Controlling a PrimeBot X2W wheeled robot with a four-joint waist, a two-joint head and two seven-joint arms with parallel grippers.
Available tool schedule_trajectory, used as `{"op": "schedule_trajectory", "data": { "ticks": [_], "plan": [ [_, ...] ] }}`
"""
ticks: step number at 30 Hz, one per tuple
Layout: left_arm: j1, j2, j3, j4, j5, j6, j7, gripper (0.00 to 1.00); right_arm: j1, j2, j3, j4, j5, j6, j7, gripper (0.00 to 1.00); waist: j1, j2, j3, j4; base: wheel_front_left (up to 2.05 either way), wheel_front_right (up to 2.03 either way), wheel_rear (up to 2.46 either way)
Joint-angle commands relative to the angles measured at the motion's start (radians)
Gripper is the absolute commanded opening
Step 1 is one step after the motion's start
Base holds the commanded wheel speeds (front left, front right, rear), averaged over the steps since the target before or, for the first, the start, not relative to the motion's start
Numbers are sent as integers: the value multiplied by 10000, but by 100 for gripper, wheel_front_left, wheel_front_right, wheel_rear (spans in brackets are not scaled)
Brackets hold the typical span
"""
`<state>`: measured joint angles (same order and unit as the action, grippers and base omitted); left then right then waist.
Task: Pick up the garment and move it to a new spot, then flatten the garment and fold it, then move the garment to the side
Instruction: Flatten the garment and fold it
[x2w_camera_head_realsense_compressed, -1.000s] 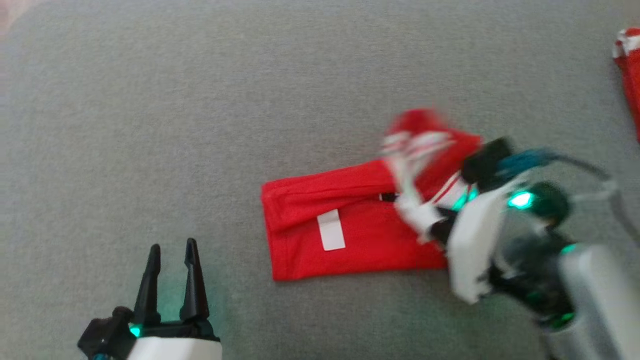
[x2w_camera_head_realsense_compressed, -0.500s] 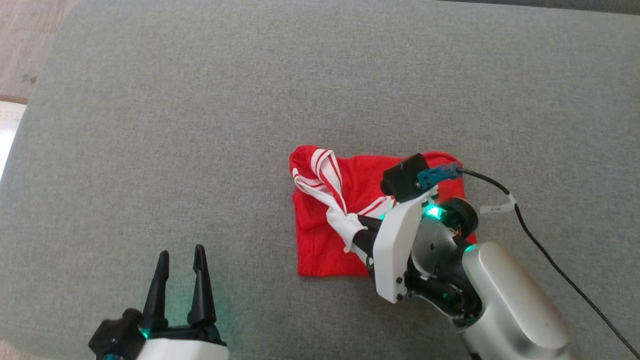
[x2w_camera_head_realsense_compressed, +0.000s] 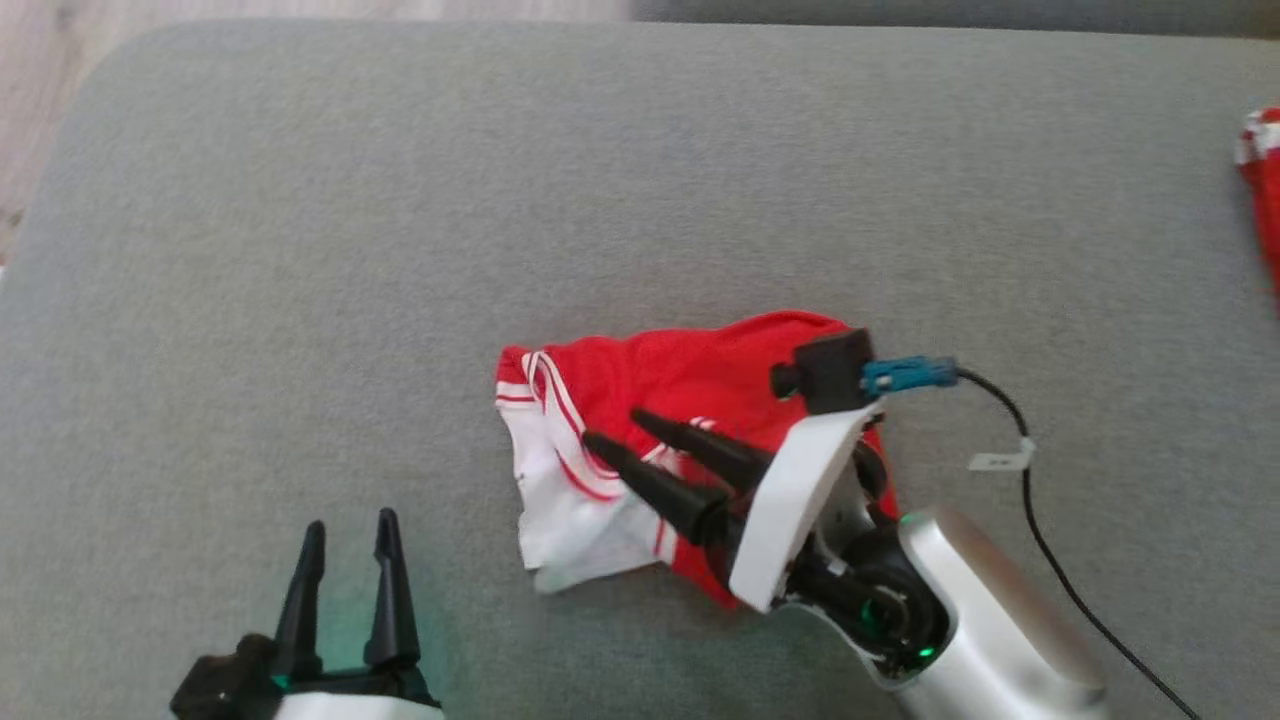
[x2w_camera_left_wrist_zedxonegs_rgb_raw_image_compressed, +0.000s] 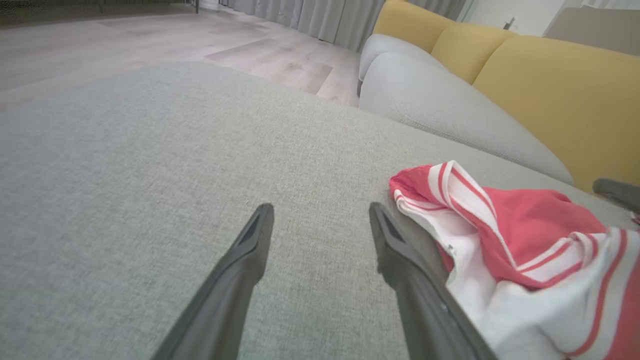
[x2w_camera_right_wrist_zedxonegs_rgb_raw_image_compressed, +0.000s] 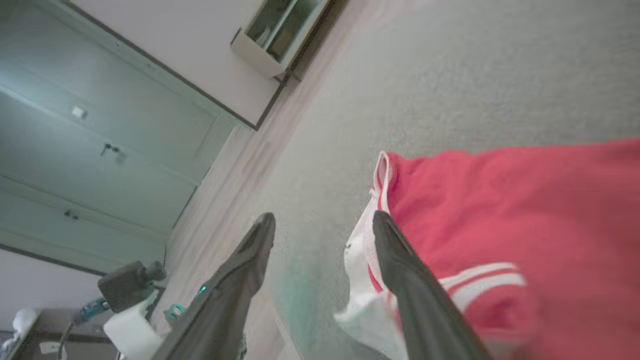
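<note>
Jaws of the right gripper (x2w_camera_head_realsense_compressed: 615, 428) stand apart, gripping nothing, over the garment (x2w_camera_head_realsense_compressed: 700, 375), forearm reaching in from 4 o'clock, fingers aimed at 10. Garment lies crumpled on the grey cushion (x2w_camera_head_realsense_compressed: 300, 250), long axis 9-to-3. Left gripper (x2w_camera_head_realsense_compressed: 349, 523), jaws likewise spread, sits farther off, garment at its 2 o'clock.

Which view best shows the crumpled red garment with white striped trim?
The head view: the red garment with white striped trim lies on the grey fabric cushion, nearly its whole outline visible. The left wrist view catches its striped end, cropped; the right wrist view shows a close, blurred red part.
</note>
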<state>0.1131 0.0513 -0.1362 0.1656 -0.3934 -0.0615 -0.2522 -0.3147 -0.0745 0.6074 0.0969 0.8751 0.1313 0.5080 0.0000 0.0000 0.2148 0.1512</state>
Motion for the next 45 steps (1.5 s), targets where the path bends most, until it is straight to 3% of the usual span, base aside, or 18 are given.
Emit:
{"op": "schedule_trajectory", "data": {
  "ticks": [1,6,11,15,20,26,27,28,29,31,32,38,45],
  "plan": [
    [14,-10,385,-219,78,29,-95,100,-181,241,57,-417,136,-6,-190,100,0,0,-126,-185,0,0,0],
    [136,-10,606,-287,245,-1,-95,100,-65,242,-873,-914,226,-6,-823,100,0,0,-359,-583,0,0,0],
    [255,-10,803,-377,390,-40,-95,100,386,127,-2560,-1781,-1842,-6,-1192,100,0,0,-631,-871,0,0,0],
    [292,-10,892,-448,557,-87,-95,100,960,-642,-3552,-2213,-3567,-6,-1834,100,0,0,-839,-1013,0,0,0],
    [332,-10,998,-509,643,-88,-95,100,1741,-1316,-4375,-1763,-4759,-6,-3200,100,0,0,-1129,-1105,0,0,0],
    [618,-11,1309,-554,682,7,-95,100,2435,-1677,-4359,-575,-5808,-6,-4572,98,0,0,-1613,-1163,0,0,0],
    [671,-11,1354,-569,724,11,-95,100,2511,-1628,-4355,-405,-5869,-6,-4732,80,0,0,-1678,-1152,0,0,0],
    [713,-11,1398,-577,767,6,-95,100,2588,-1561,-4327,-253,-5873,-6,-4844,49,0,0,-1732,-1133,0,0,0],
    [747,-11,1434,-586,807,0,-95,100,2654,-1513,-4297,-124,-5892,-6,-4958,42,0,0,-1800,-1105,0,0,0],
    [817,-11,1491,-625,884,9,-95,100,2772,-1412,-4181,95,-5899,-6,-5145,11,0,0,-1910,-1058,0,0,0],
    [857,-11,1514,-626,921,7,-95,100,2827,-1366,-4081,192,-5872,-6,-5210,0,0,0,-1963,-1038,0,0,0],
    [967,-11,1578,-628,1037,2,-95,100,2791,-1137,-2951,828,-5841,-6,-5453,0,0,0,-2122,-899,0,0,0],
    [556,-11,1390,-636,1070,-93,-95,100,1667,-496,-445,2460,-5987,-6,-5296,0,0,0,-1621,-497,0,0,0]
  ]
}}
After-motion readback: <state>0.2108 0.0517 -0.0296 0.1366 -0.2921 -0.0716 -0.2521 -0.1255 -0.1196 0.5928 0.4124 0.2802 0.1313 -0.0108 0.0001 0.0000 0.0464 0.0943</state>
